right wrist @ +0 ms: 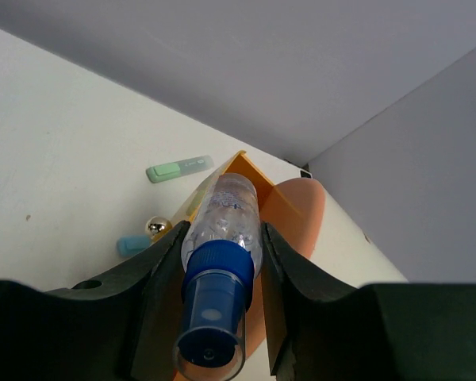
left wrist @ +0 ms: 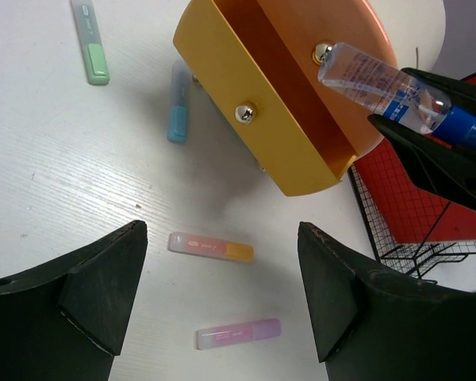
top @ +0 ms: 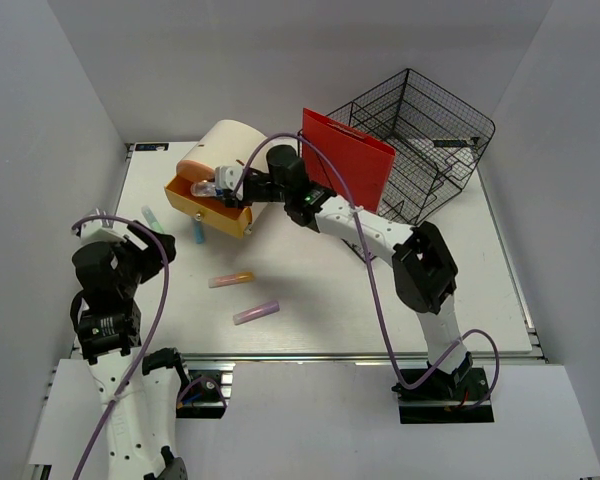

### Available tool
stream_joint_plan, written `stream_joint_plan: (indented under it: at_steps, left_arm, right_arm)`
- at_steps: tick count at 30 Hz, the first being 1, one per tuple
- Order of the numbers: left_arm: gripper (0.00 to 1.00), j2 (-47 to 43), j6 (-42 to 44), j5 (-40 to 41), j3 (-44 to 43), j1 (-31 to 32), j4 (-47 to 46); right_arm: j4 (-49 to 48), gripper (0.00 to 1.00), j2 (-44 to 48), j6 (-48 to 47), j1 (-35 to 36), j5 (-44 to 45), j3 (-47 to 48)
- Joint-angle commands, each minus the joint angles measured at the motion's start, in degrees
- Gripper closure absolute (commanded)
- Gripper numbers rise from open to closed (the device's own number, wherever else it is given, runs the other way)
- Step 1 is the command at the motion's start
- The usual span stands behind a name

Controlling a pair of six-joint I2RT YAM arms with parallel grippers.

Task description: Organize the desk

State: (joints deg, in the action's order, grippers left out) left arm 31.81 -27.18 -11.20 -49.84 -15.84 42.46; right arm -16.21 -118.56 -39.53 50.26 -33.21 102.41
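The white desk (top: 330,300) carries an open orange drawer (top: 212,208) on a round peach organizer (top: 225,148). My right gripper (top: 223,186) is shut on a clear bottle with a blue cap (right wrist: 222,226) and holds it over the drawer (right wrist: 254,178). The bottle (left wrist: 377,82) and the drawer (left wrist: 278,119) also show in the left wrist view. My left gripper (top: 145,240) is open and empty at the desk's left. In its own view, the left gripper (left wrist: 222,294) hangs above an orange highlighter (left wrist: 211,248) and a purple highlighter (left wrist: 238,334).
A green highlighter (top: 150,215) lies left of the drawer and a blue highlighter (top: 197,232) in front of it. A red folder (top: 348,160) leans against a tilted black wire basket (top: 425,135) at the back right. A metal rail (top: 310,355) runs along the near edge.
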Motion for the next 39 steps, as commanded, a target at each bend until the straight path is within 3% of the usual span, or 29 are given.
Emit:
stream_joint_plan:
  at_steps: [1, 19, 39]
  left_arm:
    - [0.14, -0.61, 0.37, -0.93, 0.80, 0.19, -0.27]
    - [0.14, -0.61, 0.81, -0.22, 0.54, 0.19, 0.17]
    - [0.14, -0.88, 0.64, -1.01, 0.27, 0.19, 0.52]
  right_arm:
    - [-7.08, 1.00, 0.44, -2.57, 0.98, -0.55, 0.24]
    - [-10.34, 1.00, -9.40, -4.06, 2.21, 8.95, 7.54]
    - [-6.64, 1.00, -5.37, -8.11, 3.09, 13.70, 0.86]
